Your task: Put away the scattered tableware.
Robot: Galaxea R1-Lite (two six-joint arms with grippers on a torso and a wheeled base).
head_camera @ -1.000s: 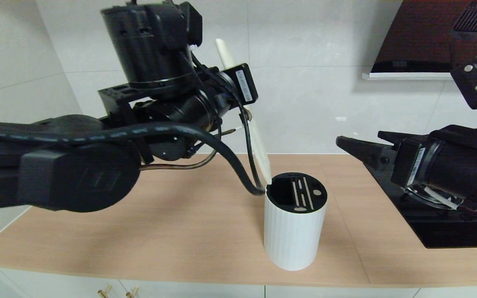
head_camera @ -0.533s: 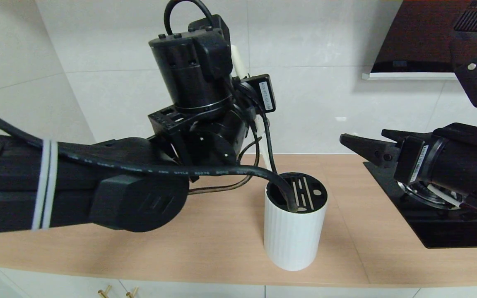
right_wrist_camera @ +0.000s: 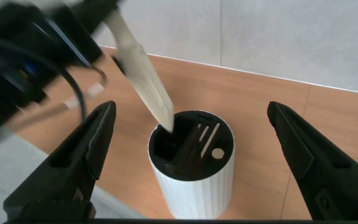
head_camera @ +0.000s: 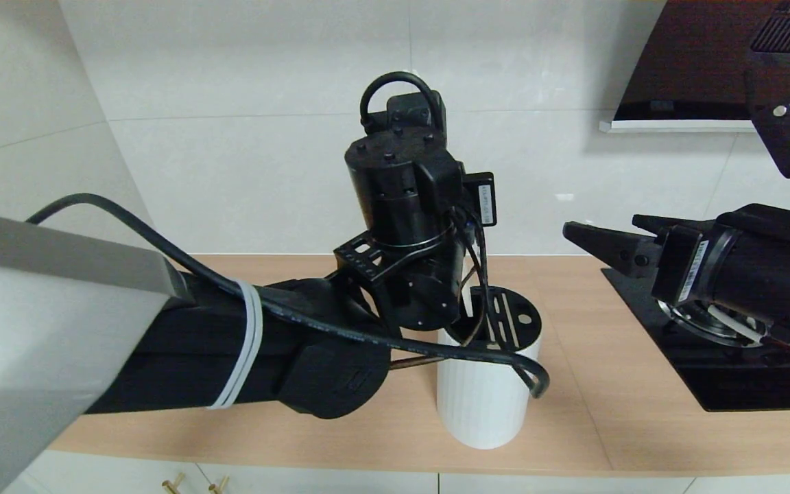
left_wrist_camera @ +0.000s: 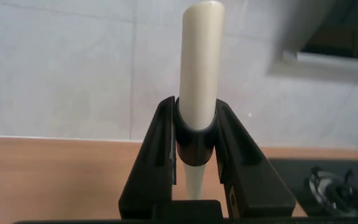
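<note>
Left gripper (left_wrist_camera: 196, 134) clamps cream flat-bladed utensil (right_wrist_camera: 145, 78). Tip just inside white ribbed cylindrical holder (right_wrist_camera: 194, 180), seemingly not fully seated. Right gripper (head_camera: 601, 237) spread wide, empty. Lowering, release remain.

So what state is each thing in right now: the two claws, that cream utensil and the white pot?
left gripper: shut on the cream utensil.
cream utensil: held tilted, tip at the white holder's opening.
white holder: upright on the counter.
right gripper: open, empty.
</note>
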